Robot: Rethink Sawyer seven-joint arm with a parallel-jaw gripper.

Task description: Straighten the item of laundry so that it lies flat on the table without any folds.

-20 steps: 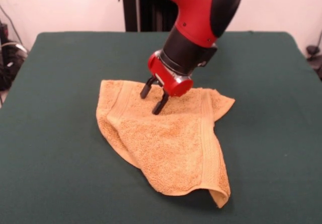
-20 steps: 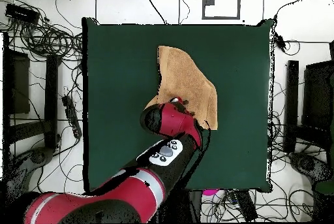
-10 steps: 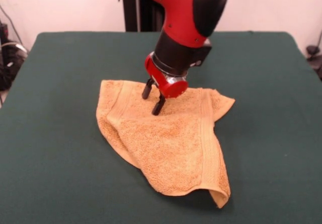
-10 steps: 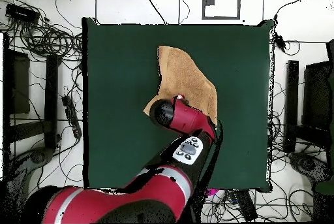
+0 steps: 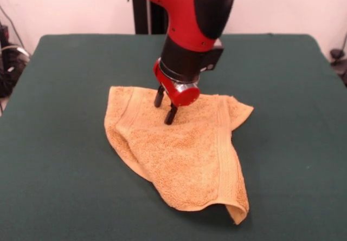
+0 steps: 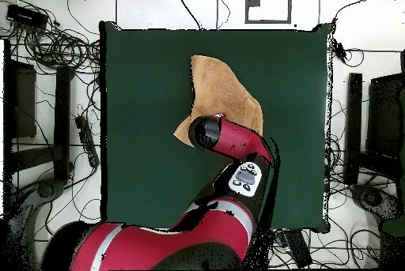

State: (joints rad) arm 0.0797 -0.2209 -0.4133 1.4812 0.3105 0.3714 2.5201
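The orange-tan towel [image 5: 184, 154] lies crumpled on the green table [image 5: 59, 170], roughly triangular, with a fold running down its left side and a curled-up corner at the near right. In the overhead view the towel [image 6: 225, 86] sits in the table's [image 6: 142, 86] upper middle, partly under the arm. My gripper [image 5: 165, 106] points down over the towel's far part. It is open, with its two black fingertips [image 5: 171, 115] at the cloth surface and nothing held between them.
The black pedestal column [image 5: 146, 8] stands behind the table's far edge. Cables and equipment [image 6: 55, 54] lie on the floor around the table. The red arm [image 6: 229, 137] covers the table's lower middle in the overhead view.
The arm has swung and the wrist has turned, shifting the gripper slightly left in the front view. The towel has not moved.
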